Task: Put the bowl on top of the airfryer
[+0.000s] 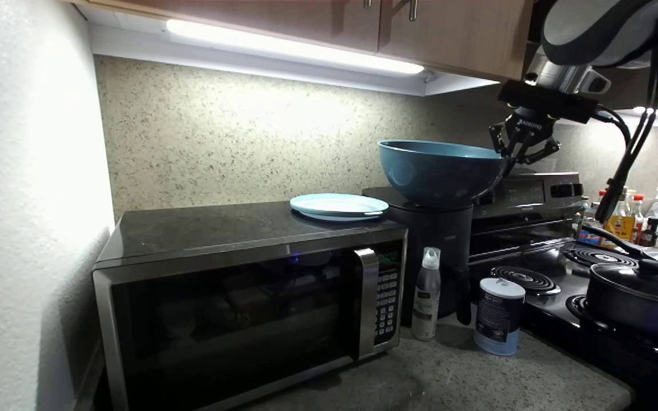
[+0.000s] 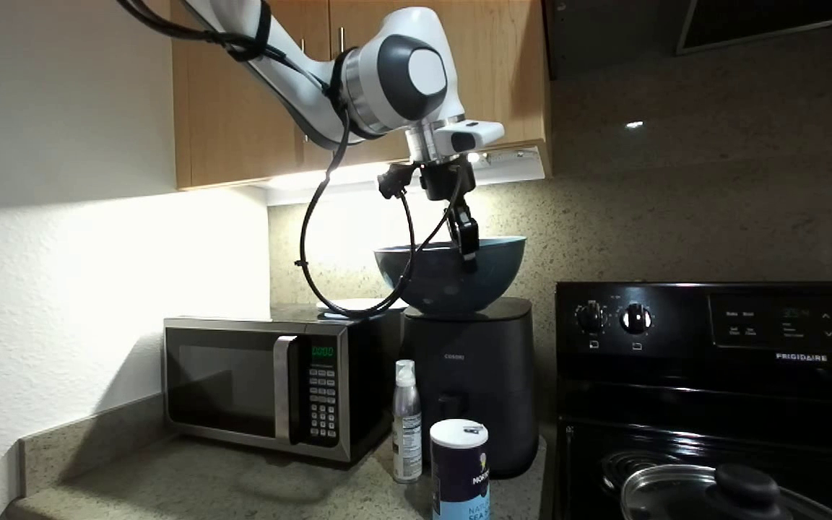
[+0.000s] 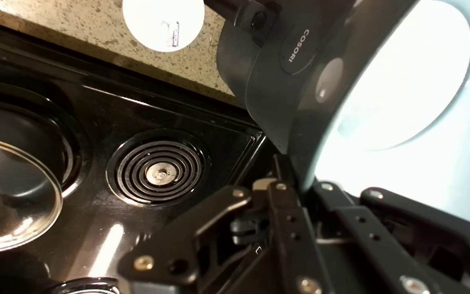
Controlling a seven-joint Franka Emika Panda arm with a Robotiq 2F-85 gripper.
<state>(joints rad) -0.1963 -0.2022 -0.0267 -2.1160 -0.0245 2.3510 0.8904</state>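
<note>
Our claw (image 3: 303, 185) was pinching the bowl (image 1: 437, 177) by its rim, right over the airfryer (image 2: 474, 383)

We had the arm (image 2: 373, 87) slanting in from above, end bent downward; couldn't tell if the bowl's base touched. In an exterior view we saw rim jutting past the airfryer toward the microwave (image 2: 257, 383), bare top stove-side (image 2: 513, 309), and open space below the cabinet (image 2: 499, 79).
</note>
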